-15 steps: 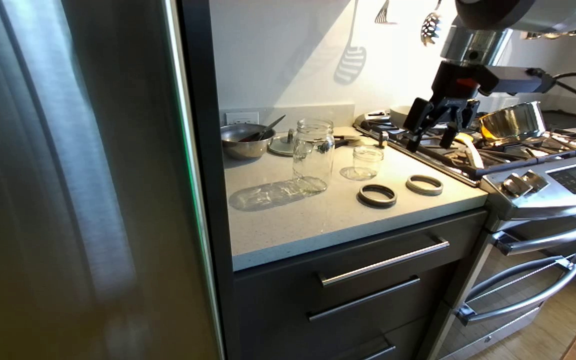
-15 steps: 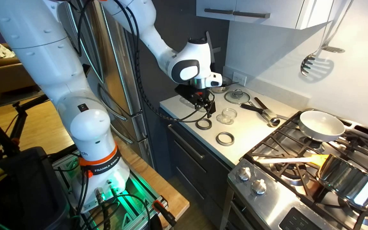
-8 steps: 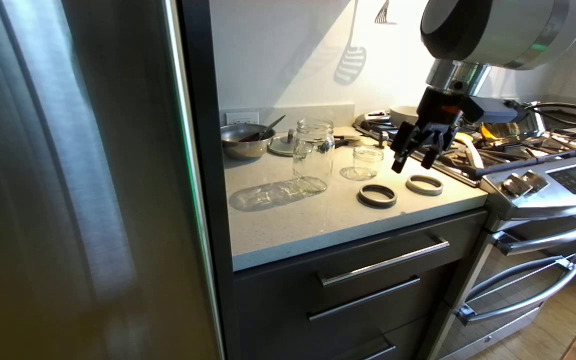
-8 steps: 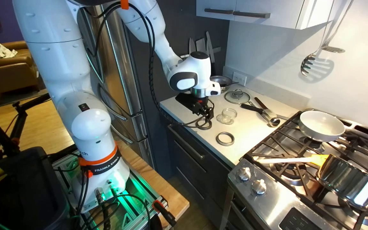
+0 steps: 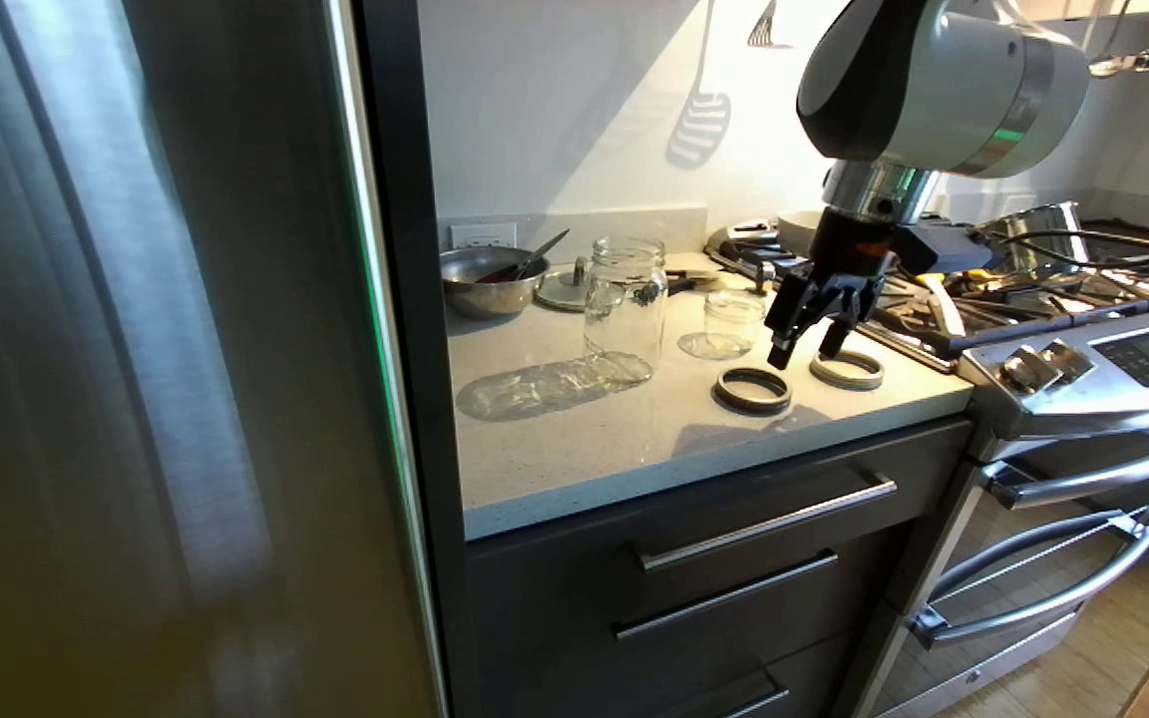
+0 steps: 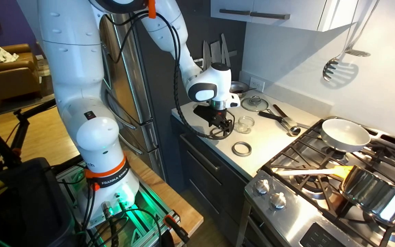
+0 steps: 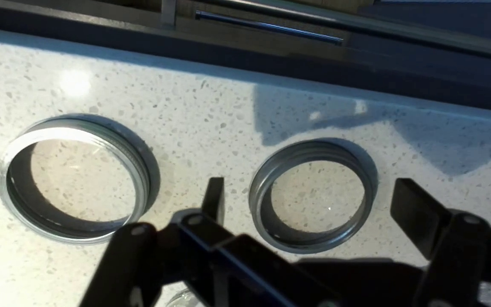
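My gripper [image 7: 313, 204] is open and empty, above the countertop. In the wrist view a dark grey metal ring [image 7: 315, 153] lies flat between and below its two spread fingers, apart from both. A brighter silver ring [image 7: 70, 133] lies to the left there. In an exterior view the gripper [image 5: 807, 349] hangs just above and behind the dark ring [image 5: 752, 405], with the silver ring [image 5: 848, 381] to the right. A small clear glass jar [image 5: 734, 319] stands behind the rings. A tall clear jar [image 5: 624, 309] stands to the left. In an exterior view the gripper [image 6: 225, 131] partly hides the dark ring.
A metal bowl [image 5: 495, 297] with a utensil in it and a glass lid [image 6: 254, 104] are at the back. Black-handled utensils [image 6: 271, 116] lie on the countertop [image 5: 555, 454]. The stove holds a white bowl [image 6: 345, 137] and a tilted steel pot [image 6: 377, 197].
My gripper has come down and, in an exterior view, moved left from beside the stove to above the dark ring. It stays open. The rings and jars have not moved.
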You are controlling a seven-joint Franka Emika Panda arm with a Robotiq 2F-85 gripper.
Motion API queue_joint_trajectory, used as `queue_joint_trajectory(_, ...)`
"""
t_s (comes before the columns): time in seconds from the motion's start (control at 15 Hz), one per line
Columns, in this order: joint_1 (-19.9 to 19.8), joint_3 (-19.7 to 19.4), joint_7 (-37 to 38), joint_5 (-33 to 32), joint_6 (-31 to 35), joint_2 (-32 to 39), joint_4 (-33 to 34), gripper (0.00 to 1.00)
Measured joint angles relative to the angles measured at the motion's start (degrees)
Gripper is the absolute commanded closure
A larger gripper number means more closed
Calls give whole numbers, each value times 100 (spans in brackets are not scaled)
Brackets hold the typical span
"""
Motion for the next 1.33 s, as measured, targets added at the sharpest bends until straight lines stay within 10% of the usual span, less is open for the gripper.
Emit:
queue_joint_trajectory(0.33,-254,215,14,-44,18,370,309,4)
queue_joint_trajectory(1.33,-850,666,79,-310,25,862,712,100)
